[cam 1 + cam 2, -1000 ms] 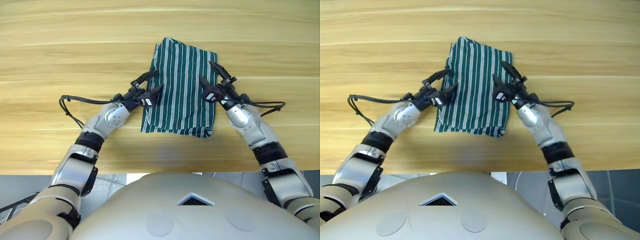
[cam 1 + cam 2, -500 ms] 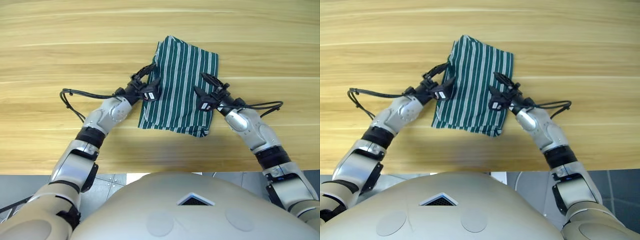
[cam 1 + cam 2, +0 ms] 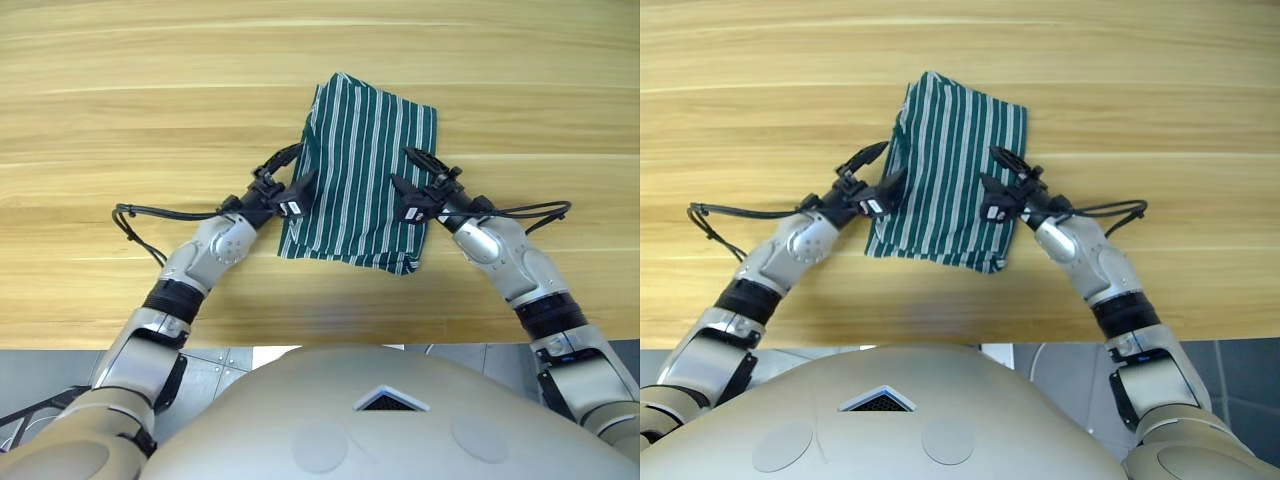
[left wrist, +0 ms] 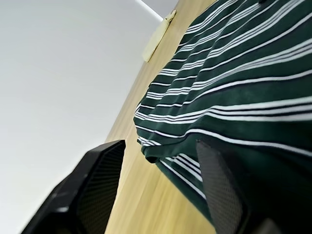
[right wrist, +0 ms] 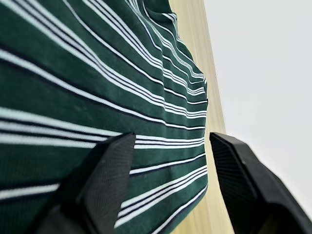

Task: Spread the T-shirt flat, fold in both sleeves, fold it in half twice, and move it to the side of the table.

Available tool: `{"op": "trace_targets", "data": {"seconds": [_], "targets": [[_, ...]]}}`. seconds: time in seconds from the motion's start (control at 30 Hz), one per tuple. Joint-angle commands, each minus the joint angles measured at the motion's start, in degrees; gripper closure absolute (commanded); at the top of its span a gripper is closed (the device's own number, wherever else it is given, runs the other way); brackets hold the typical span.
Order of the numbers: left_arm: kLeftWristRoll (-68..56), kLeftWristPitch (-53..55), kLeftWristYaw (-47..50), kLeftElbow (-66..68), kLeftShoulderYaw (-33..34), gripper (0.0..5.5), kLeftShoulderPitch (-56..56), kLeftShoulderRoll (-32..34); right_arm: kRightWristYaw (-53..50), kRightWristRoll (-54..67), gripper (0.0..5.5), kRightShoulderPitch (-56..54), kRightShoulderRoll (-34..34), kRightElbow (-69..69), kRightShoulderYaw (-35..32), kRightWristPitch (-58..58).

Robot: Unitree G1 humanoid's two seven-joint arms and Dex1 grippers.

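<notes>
folded green-and-white striped t-shirt [image 3: 355,130] lies flat on the wooden table [image 3: 150,90], near the middle of the tabletop and toward the near edge; its near corners are slightly uneven, the right one hanging a little lower; left gripper [image 3: 308,160] sits at the shirt's left edge, jaws spread wide, holding nothing; in the left wrist view its two black fingers [image 4: 100,185] stand well apart, with the cloth's folded edge lying between them and one finger overlapping the fabric; right gripper [image 3: 398,164] sits over the shirt's right edge, jaws likewise spread wide and holding nothing; in the right wrist view its fingers [image 5: 105,185] frame the striped cloth without clamping it; both grippers flank the shirt at about mid-length, on opposite sides; a black cable [image 3: 150,211] loops from the left wrist across the table to the left; a second black cable [image 3: 535,211] loops from the right wrist to the right; a pale flat item [image 4: 158,36] lies at the far end of the table in the left wrist view, kind not discernible.
</notes>
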Motion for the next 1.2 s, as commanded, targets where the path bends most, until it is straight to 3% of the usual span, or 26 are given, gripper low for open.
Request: {"op": "trace_targets", "data": {"seconds": [0.03,0.23,0.37,0.5,0.67,1.0,1.13,1.2], "targets": [[0.5,3.7,0.3,2.2,1.3,2.81,1.2,1.6,0.7,-1.0,2.68,-0.2,-0.7,1.4,0.3,0.9],[-1.6,3.7,1.5,0.9,3.8,2.81,4.0,3.0,-3.1,-0.4,2.68,-1.9,-1.2,-1.8,-2.5,-1.9],[-9.1,2.5,2.1,-3.1,10.0,2.81,7.2,3.2,-4.1,2.0,2.68,-2.8,2.0,-8.1,-3.2,-4.3],[-20.0,-0.3,2.8,-5.4,16.6,2.81,6.2,0.2,-2.9,-2.6,2.68,-2.5,8.2,-5.6,4.3,-2.8],[-22.7,-0.2,5.0,-1.9,20.6,2.81,1.5,-2.3,-1.3,-10.2,2.68,-2.1,7.2,-2.1,10.6,-2.6],[-21.8,-2.9,1.2,13.0,18.4,2.81,-8.9,-4.4,4.8,-15.7,2.68,-3.7,-8.2,-8.3,14.7,-15.4],[-21.0,-4.4,-0.5,16.6,17.6,2.81,-10.1,-3.4,-1.0,-14.5,2.68,-5.0,-7.4,-10.8,11.7,-17.8],[-20.3,-7.4,-2.0,14.9,16.9,2.81,-8.4,-1.2,-4.7,-5.0,2.68,-3.8,-3.8,-14.5,6.8,-18.1]]}}
